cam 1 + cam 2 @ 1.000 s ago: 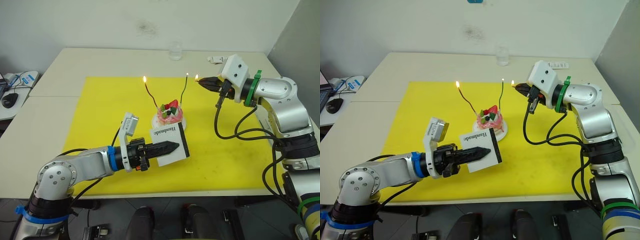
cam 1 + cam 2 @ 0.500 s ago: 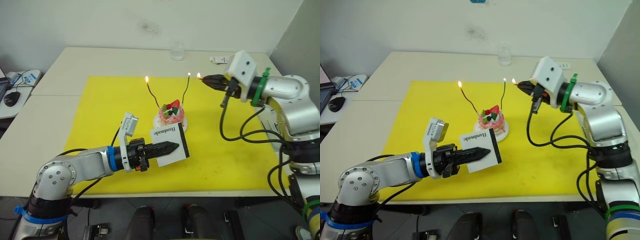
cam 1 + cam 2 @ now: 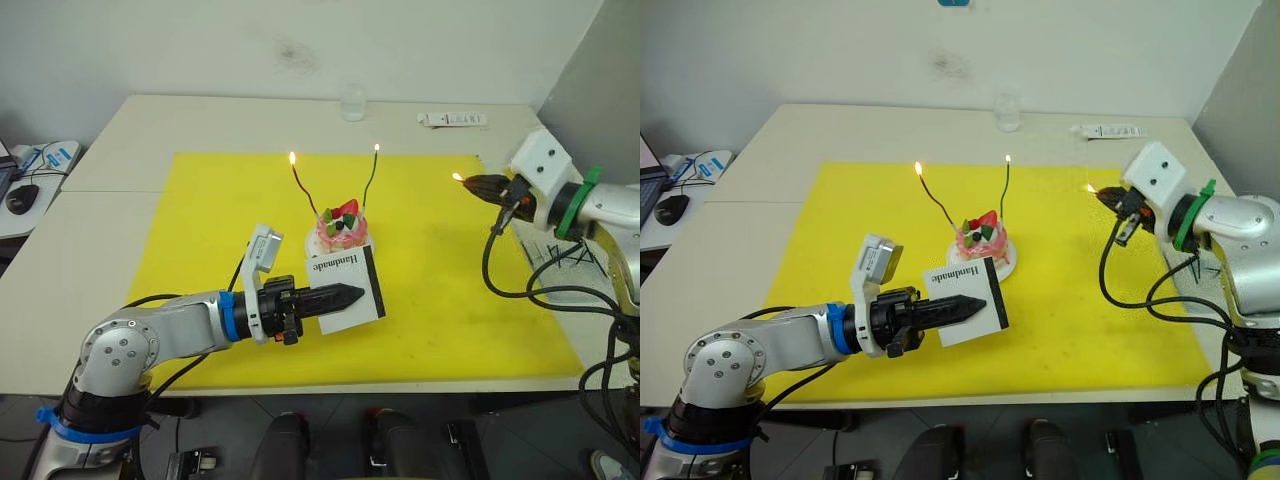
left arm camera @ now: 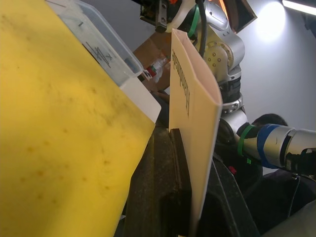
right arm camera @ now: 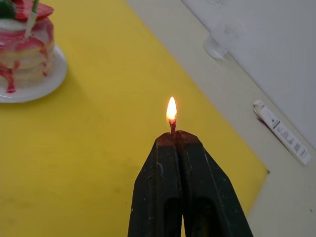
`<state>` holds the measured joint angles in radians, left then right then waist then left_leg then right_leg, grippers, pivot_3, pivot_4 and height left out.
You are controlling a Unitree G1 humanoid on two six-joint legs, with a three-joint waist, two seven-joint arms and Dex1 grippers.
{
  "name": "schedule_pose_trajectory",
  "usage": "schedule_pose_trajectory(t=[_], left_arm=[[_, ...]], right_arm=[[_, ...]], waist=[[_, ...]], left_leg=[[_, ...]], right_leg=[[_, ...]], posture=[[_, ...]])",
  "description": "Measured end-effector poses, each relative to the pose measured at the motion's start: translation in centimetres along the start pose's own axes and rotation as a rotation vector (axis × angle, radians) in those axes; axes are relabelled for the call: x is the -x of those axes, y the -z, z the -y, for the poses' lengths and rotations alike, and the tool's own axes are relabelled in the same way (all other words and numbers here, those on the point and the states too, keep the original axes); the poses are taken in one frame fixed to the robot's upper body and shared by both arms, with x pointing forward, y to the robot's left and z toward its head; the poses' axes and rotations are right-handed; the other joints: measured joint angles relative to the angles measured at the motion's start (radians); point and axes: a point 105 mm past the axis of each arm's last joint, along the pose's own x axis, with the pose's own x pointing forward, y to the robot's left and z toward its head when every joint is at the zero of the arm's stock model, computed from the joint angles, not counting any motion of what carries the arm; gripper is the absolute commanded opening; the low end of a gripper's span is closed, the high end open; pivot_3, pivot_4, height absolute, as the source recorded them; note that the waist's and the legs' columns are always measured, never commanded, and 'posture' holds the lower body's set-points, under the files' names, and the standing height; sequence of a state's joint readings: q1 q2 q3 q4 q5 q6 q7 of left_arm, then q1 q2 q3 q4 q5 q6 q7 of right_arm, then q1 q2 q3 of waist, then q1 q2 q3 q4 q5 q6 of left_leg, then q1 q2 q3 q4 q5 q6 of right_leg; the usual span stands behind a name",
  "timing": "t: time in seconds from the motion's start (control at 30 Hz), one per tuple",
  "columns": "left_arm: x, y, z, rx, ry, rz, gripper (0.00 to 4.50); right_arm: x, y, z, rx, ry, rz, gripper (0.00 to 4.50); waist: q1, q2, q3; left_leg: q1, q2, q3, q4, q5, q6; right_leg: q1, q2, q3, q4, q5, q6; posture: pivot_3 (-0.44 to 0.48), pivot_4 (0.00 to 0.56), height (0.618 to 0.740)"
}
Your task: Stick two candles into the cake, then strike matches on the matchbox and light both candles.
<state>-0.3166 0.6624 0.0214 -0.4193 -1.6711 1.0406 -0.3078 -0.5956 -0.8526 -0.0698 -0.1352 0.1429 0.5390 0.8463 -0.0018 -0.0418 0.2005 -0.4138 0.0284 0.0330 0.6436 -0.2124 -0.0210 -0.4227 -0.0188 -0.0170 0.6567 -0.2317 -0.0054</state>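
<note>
Candles (image 3: 296, 184) burn on the cake (image 3: 340, 229); our left gripper (image 3: 343, 296) clamps the matchbox (image 3: 349, 284) before it, our right gripper (image 5: 175, 138) pinches a lit match (image 5: 172, 122) beside it.

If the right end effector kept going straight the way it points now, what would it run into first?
Probably nothing soon. The right end effector, shut on a burning match, points across bare yellow mat; the cake sits off to one side of that line, though depth is hard to judge.

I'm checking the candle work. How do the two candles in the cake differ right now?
The green candle stands nearly upright on the cake's right side; the red-brown candle leans away toward the robot's left. The red-brown one's flame looks bigger than the green one's. Both are thin, wavy, stuck in the cake and lit.
</note>
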Motion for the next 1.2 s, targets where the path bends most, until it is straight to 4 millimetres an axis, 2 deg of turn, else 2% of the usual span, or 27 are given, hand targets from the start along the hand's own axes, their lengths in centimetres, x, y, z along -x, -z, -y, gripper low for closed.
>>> schedule_pose_trajectory(t=[0.07, 0.27, 0.5, 0.77, 0.97, 1.2], left_arm=[[-0.2, 0.0, 0.1, -0.005, 0.008, -0.006, 0.00], [-0.3, 0.2, 0.1, -0.004, 0.010, -0.015, 0.00], [-0.3, 0.4, -0.1, -0.004, 0.008, -0.013, 0.00], [-0.3, 0.6, -0.2, 0.003, 0.000, -0.013, 0.00], [-0.3, 0.6, -0.1, 0.005, 0.002, -0.013, 0.00], [-0.3, 0.6, -0.1, 0.009, 0.003, -0.013, 0.00]], right_arm=[[0.6, 0.6, 0.8, -0.010, 0.050, -0.020, 0.05], [2.6, 4.8, 3.1, -0.037, 0.211, -0.192, 0.05], [5.0, 9.8, 4.1, -0.088, 0.354, -0.392, 0.05], [6.8, 13.0, 4.7, -0.148, 0.448, -0.498, 0.05], [7.6, 14.1, 5.0, -0.187, 0.486, -0.526, 0.05], [7.5, 14.1, 4.9, -0.198, 0.484, -0.521, 2.42]], waist=[[0.001, 0.000, 0.000], [0.002, 0.000, 0.000], [0.001, 0.000, 0.000], [0.000, 0.000, 0.000], [0.000, 0.000, 0.000], [0.000, 0.001, 0.000]], left_leg=[[0.000, 0.000, -0.001, 0.000, 0.000, 0.000], [-0.001, -0.001, 0.000, 0.001, 0.000, 0.000], [0.000, -0.001, 0.000, 0.001, 0.000, 0.000], [0.000, -0.001, 0.000, 0.001, 0.000, 0.000], [0.000, -0.001, 0.000, 0.001, 0.000, 0.000], [0.000, -0.001, 0.000, 0.001, 0.000, 0.000]], right_leg=[[0.000, 0.000, -0.001, 0.000, 0.000, 0.000], [0.000, 0.000, 0.000, 0.000, 0.000, 0.000], [0.000, 0.000, 0.000, 0.000, 0.000, 0.000], [0.000, 0.000, 0.001, 0.000, 0.001, 0.001], [0.000, 0.000, 0.001, 0.000, 0.001, 0.001], [0.000, 0.000, 0.001, 0.001, 0.001, 0.002]], posture=[[0.000, 0.150, 0.740], [0.000, 0.150, 0.740], [0.000, 0.150, 0.740], [0.000, 0.150, 0.740], [0.000, 0.150, 0.740], [0.000, 0.150, 0.740]])
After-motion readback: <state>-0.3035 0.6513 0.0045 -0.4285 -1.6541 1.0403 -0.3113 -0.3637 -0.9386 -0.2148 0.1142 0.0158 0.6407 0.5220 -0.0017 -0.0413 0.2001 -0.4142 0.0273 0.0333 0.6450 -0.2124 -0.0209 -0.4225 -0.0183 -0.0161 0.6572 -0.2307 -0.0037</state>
